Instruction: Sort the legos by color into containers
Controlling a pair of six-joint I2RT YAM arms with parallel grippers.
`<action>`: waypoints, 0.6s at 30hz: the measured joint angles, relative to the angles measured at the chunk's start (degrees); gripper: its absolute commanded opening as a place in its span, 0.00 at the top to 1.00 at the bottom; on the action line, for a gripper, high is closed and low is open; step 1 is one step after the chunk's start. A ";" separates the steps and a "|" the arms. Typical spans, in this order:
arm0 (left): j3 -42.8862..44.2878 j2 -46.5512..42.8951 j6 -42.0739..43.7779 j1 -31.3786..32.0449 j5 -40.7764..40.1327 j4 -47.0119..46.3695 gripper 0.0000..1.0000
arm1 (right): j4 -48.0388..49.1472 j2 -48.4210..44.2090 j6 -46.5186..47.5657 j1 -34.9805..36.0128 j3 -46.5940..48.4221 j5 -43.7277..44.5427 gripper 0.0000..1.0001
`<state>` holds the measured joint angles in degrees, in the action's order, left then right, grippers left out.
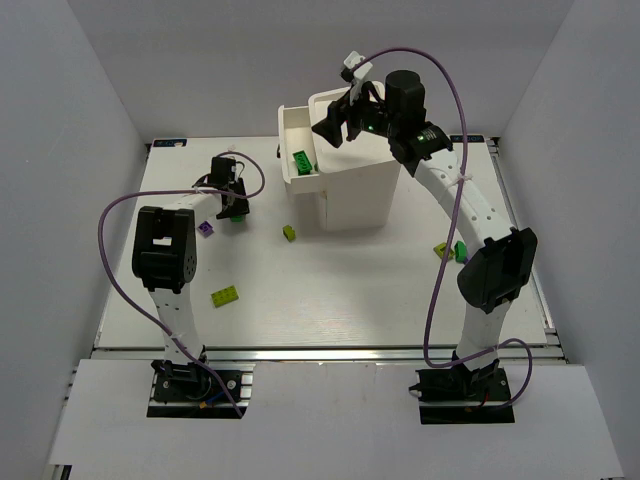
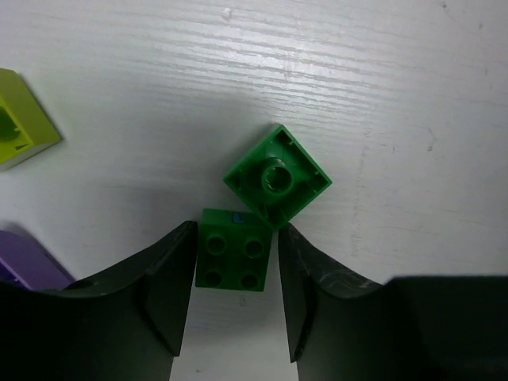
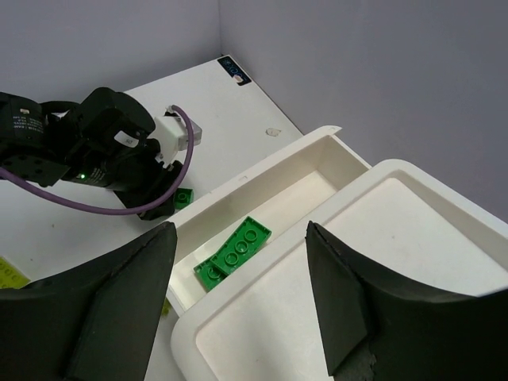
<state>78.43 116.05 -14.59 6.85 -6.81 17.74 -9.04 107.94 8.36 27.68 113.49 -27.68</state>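
In the left wrist view a dark green brick lies studs-up on the table between my left gripper's open fingers, with a small gap at the right finger. A second dark green brick lies upside down, touching its far corner. A lime brick and a purple brick lie at the left. My right gripper hangs open and empty above the white cabinet and its pulled-out top drawer, which holds dark green bricks.
On the table lie a purple brick, a lime brick, a small lime brick, and a lime brick beside a green one near the right arm. White walls enclose the table.
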 measured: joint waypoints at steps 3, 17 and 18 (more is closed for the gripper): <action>0.33 0.24 -0.04 0.00 -0.07 0.09 0.49 | 0.22 0.00 -0.70 -0.59 -0.04 -0.55 0.29; 2.60 -8.94 -2.45 0.37 7.54 1.95 0.95 | 1.64 -1.68 -1.90 -2.32 -5.29 -3.43 0.88; 2.62 -11.56 -3.52 0.44 10.51 0.81 0.95 | 2.40 -2.36 -2.36 -2.40 -6.45 -3.37 0.93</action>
<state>81.06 104.49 -18.11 7.29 3.70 18.55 -6.63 105.58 6.00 25.28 107.04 -31.05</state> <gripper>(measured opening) 0.465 0.178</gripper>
